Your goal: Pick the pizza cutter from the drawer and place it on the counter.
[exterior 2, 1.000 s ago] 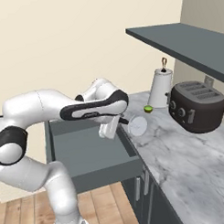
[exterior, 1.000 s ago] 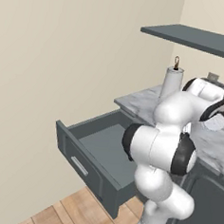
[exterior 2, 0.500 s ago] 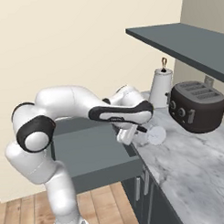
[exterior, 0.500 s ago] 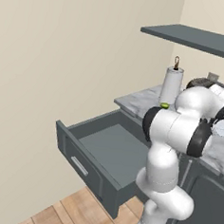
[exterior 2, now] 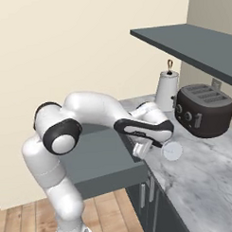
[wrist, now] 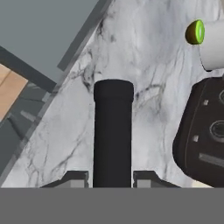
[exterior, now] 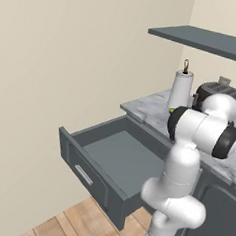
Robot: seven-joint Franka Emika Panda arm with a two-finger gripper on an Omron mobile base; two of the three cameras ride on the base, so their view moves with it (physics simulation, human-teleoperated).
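My gripper (exterior 2: pixel 142 148) is shut on the pizza cutter's thin black handle (wrist: pixel 113 131), which runs up between my fingertips (wrist: pixel 77 177) in the hand view. Its round silver-white disc blade (exterior 2: pixel 171 151) sticks out to the right over the marble counter (exterior 2: pixel 205 171), just past the counter's left edge. I cannot tell whether the disc touches the slab. The dark slate-grey drawer (exterior: pixel 118 156) stands pulled open to the left of the counter (exterior: pixel 146 104), and its inside (exterior 2: pixel 98 159) looks bare. The drawer's corner (wrist: pixel 43 30) shows at the upper left of the hand view.
A white paper towel roll (exterior 2: pixel 166 91) stands at the counter's back, with a small halved kiwi (wrist: pixel 195 32) beside it. A dark toaster (exterior 2: pixel 203 109) sits to the right of the cutter. A dark wall shelf (exterior 2: pixel 191 42) hangs above. Bare marble (wrist: pixel 144 65) lies under the hand.
The arm has swung right, carrying the pizza cutter from above the drawer's edge to over the counter. The gripper stayed shut on the handle.
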